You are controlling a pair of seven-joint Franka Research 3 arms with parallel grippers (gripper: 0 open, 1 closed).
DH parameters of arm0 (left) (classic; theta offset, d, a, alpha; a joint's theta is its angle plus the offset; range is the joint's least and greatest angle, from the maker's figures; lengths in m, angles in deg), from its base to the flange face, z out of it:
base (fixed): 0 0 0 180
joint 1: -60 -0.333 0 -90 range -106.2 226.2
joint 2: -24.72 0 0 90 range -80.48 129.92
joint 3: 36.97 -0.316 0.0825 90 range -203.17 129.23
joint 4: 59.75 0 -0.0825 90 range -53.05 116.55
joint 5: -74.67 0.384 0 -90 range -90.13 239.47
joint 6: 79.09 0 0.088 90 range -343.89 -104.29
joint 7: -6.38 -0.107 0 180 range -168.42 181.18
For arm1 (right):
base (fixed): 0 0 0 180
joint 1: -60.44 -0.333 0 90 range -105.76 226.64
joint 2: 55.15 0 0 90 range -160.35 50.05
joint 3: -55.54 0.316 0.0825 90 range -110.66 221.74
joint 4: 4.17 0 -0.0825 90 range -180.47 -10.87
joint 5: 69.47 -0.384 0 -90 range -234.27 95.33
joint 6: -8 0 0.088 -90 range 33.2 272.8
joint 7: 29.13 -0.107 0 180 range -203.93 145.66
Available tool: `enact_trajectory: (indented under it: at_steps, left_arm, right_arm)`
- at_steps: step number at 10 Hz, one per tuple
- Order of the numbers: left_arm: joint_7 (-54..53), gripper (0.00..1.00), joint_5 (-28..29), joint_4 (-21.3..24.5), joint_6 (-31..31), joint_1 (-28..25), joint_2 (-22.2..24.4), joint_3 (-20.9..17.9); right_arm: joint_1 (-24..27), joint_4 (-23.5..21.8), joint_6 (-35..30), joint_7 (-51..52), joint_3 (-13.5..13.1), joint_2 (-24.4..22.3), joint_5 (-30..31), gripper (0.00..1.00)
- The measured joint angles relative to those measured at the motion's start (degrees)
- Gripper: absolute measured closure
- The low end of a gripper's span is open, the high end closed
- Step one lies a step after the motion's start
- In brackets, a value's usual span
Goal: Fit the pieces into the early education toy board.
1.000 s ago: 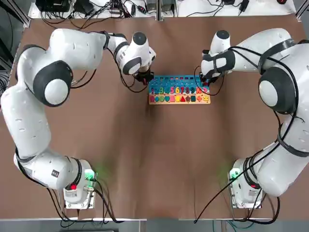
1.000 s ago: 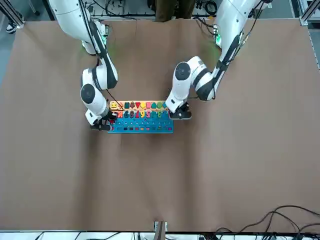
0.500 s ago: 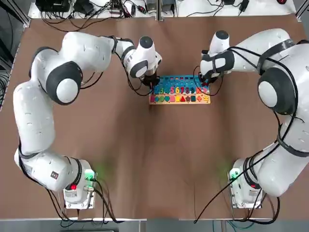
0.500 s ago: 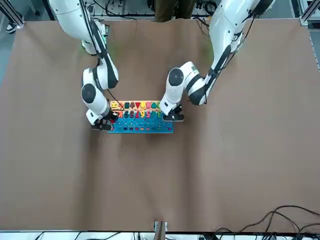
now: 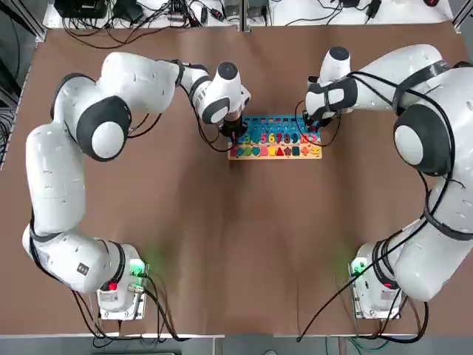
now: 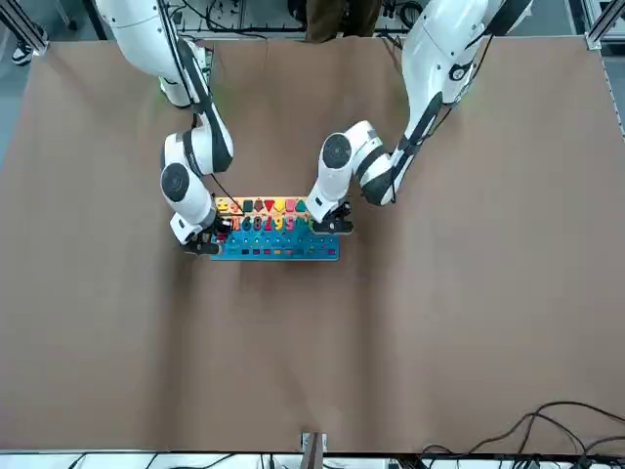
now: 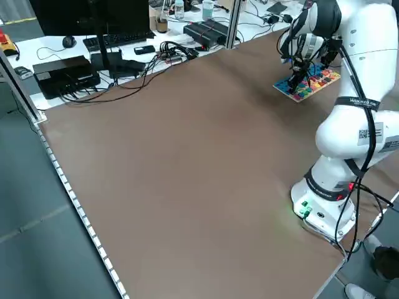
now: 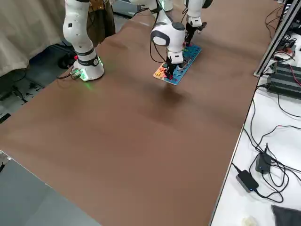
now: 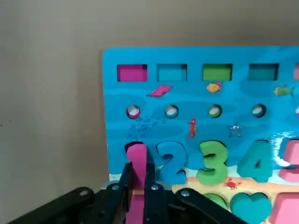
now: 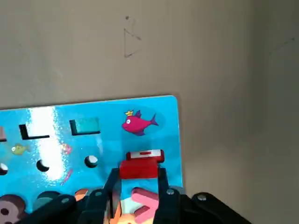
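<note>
The early education toy board (image 5: 274, 137) lies flat on the brown tabletop (image 5: 236, 237), a small rectangle with a blue upper part carrying coloured windows, round holes and sea creatures, a row of bright numbers, and a pale wooden strip of shapes.

The left claw (image 9: 135, 184) points down over the board's end with the number one, clenched on a pink piece (image 9: 136, 168) that stands upright at the slot just beside the blue 2 (image 9: 171, 162). Its arm reaches in from the side, elbow high.

The right claw (image 10: 138, 186) hangs over the opposite end, grasping a red piece (image 10: 138, 169) between its fingers; a pink fish picture (image 10: 138, 122) sits just beyond it, with bare tabletop past the board's edge.

Cables and equipment lie off the tabletop's far edge (image 5: 148, 11), well apart from both claws.
</note>
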Motion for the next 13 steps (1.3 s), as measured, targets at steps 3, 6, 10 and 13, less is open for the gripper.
enact_trajectory:
  at_steps: [3,6,10,13]
  left_arm:
    - [0.00,0.86,0.00,-0.06,-0.01,0.00,-0.09,0.00]
    - [0.00,0.86,-0.89,-0.40,1.71,0.00,-0.07,0.02]
    - [-0.01,0.86,-1.60,-0.62,2.69,0.00,-0.06,0.02]
    - [-1.02,0.86,-1.60,-0.77,2.71,0.00,-0.12,0.02]
  right_arm:
    - [1.05,0.11,0.00,0.22,-0.34,0.15,-0.01,0.64]
    - [1.20,0.72,-0.01,0.56,-0.32,0.55,-0.01,0.64]
    - [-0.28,1.15,-0.03,0.60,-0.12,0.89,-0.01,0.64]
    - [-0.35,1.21,-0.03,1.72,-0.14,0.93,-0.01,0.64]
